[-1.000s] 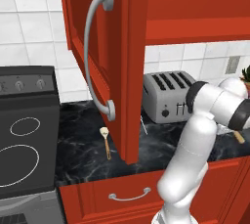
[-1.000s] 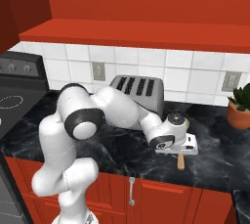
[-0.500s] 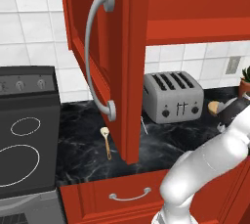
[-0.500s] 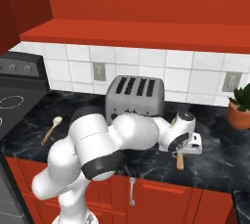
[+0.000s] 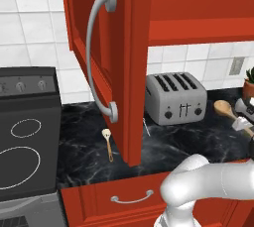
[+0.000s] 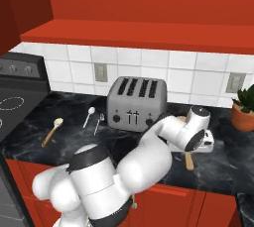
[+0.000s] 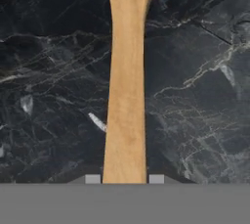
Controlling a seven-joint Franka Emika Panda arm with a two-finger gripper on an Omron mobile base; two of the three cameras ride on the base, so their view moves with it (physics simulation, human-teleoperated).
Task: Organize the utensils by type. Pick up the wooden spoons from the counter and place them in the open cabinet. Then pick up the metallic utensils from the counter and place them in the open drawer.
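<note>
Hand view, tan wooden spoon [image 7: 125, 96] handle, smooth, flaring upward

Light-tan wooden spoon handle [image 7: 126, 96], flat and smooth, running straight up the middle and widening toward the top edge, lying on glossy black marble counter [image 7: 53, 71] veined in white, its lower end set between two small grey fingertips [image 7: 93, 179], one close at each side.
</note>
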